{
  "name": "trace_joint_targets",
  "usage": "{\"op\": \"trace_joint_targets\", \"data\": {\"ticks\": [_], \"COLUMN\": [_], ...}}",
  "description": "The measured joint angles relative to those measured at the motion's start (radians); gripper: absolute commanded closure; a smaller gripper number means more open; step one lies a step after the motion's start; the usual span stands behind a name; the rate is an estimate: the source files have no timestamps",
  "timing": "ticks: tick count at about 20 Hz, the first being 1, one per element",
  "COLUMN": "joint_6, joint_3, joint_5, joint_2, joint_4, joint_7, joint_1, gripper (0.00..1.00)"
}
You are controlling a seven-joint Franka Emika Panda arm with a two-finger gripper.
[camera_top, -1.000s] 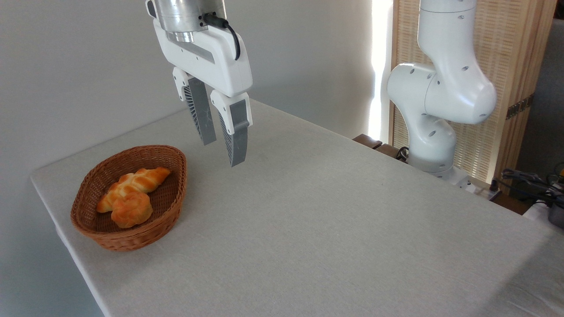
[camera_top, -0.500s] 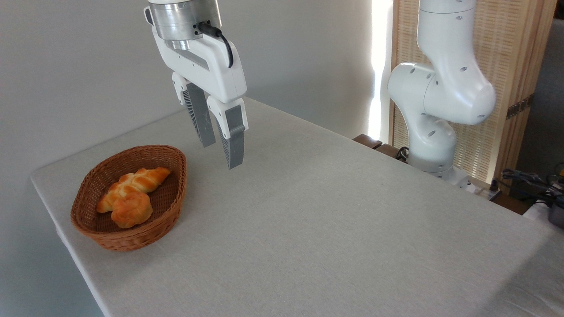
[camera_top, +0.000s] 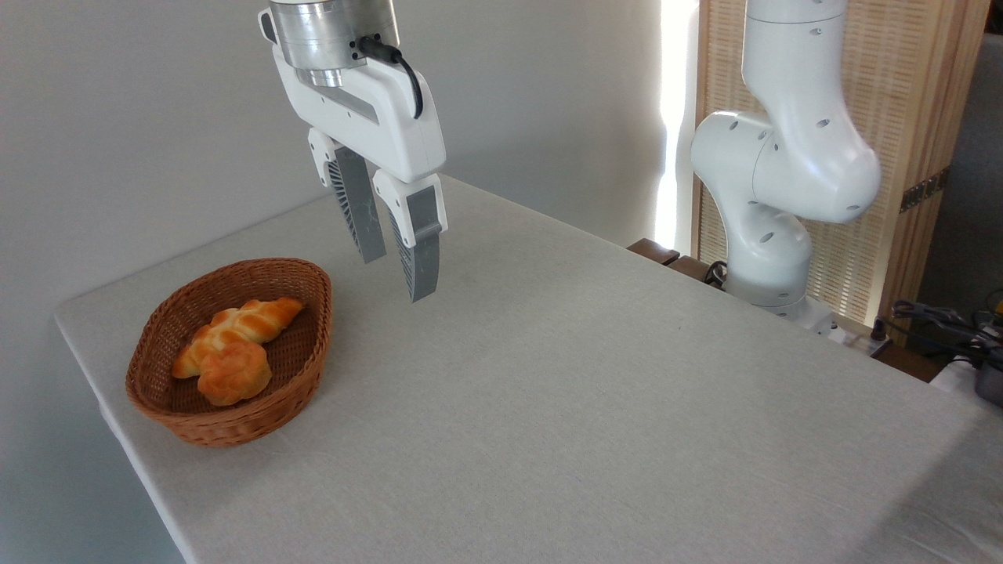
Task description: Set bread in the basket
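Basket [camera_top: 235,423]: oval wicker, near the table's left corner, holding the bread [camera_top: 258,317] (long braided loaf, lying across the inside) and a small round bun [camera_top: 233,374] resting against its lower end. Table [camera_top: 588,407]: pale cloth, bare from basket to right edge; the near corner is cut off by the frame. My gripper [camera_top: 399,275]: hanging above the table, up and right of the basket, fingers [camera_top: 423,258] parted, carrying nothing. Upper wrist cropped at the top.
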Motion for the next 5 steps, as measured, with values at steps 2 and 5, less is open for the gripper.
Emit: {"op": "trace_joint_targets", "data": {"ticks": [2,5], "joint_6": [0.000,0.000], "joint_3": [0.001,0.004], "joint_5": [0.000,0.000], "joint_2": [0.000,-0.001], "joint_4": [0.000,0.000], "joint_7": [0.000,0.000], "joint_1": [-0.002,-0.011], "gripper": [0.00,0.00]}}
